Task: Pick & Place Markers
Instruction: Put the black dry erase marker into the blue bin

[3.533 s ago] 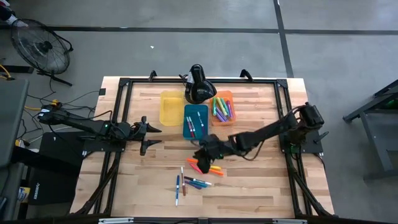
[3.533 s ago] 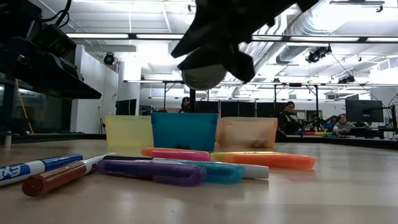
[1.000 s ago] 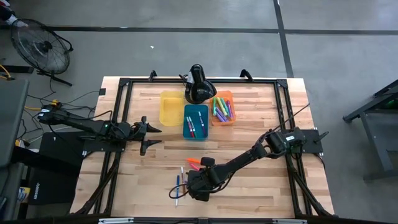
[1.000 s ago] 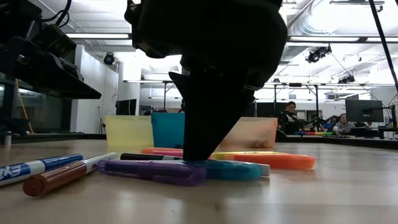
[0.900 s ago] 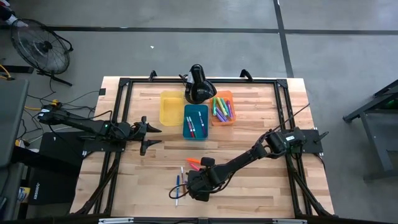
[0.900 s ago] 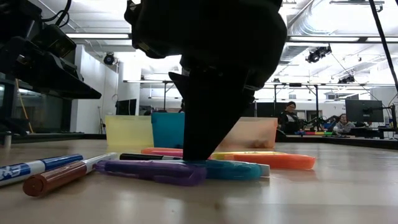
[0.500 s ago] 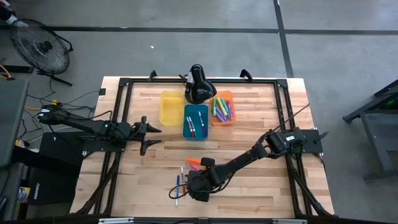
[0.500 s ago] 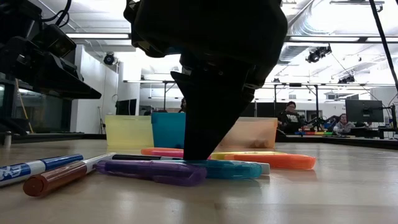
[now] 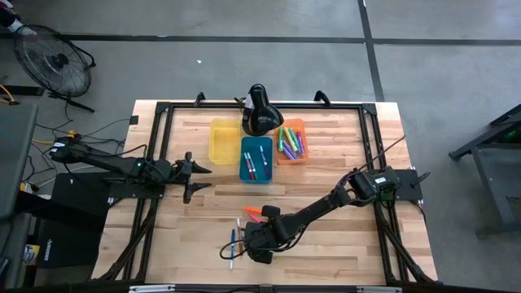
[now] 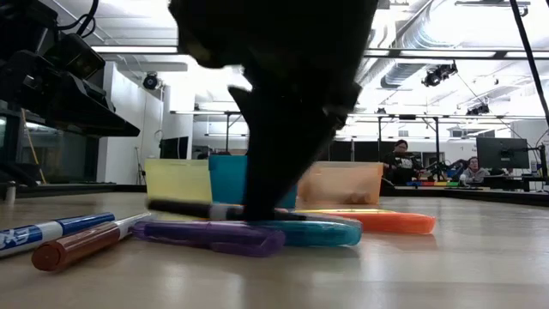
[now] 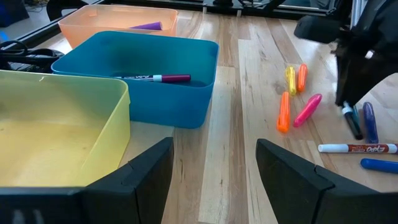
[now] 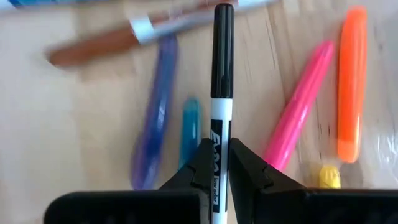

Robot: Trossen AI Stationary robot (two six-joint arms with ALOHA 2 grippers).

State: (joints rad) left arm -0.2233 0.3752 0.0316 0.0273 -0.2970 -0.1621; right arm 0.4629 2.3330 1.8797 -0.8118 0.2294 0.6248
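My right gripper (image 9: 256, 244) is near the table's near edge, over the loose markers (image 9: 238, 238), and is shut on a white marker with a black cap (image 12: 219, 93). Below it on the wood lie purple (image 12: 152, 130), teal (image 12: 189, 127), pink (image 12: 301, 102) and orange (image 12: 351, 81) markers. The low view shows the held marker (image 10: 193, 209) level, just above the purple one (image 10: 210, 236). My left gripper (image 9: 195, 177) waits open at the table's left, facing the bins. The blue bin (image 9: 256, 159) and the orange bin (image 9: 291, 142) hold markers. My right gripper pinches the white barrel of the black-capped marker (image 12: 219, 163) between its two fingers (image 12: 245, 171), and the marker lies across them. The capped end (image 12: 222, 34) sticks out ahead of the fingertips. The marker is lifted clear and level above the other markers.
The yellow bin (image 9: 224, 140) stands left of the blue bin at the table's far side. A black camera mount (image 9: 260, 114) stands behind the bins. Red-brown (image 10: 77, 245) and blue (image 10: 51, 230) markers lie left of the pile. People sit in the room beyond the table.
My right gripper has come down to the pile. The black-capped marker, which lay on the table behind the purple one, is now lifted clear and level. The other markers have stayed where they were.
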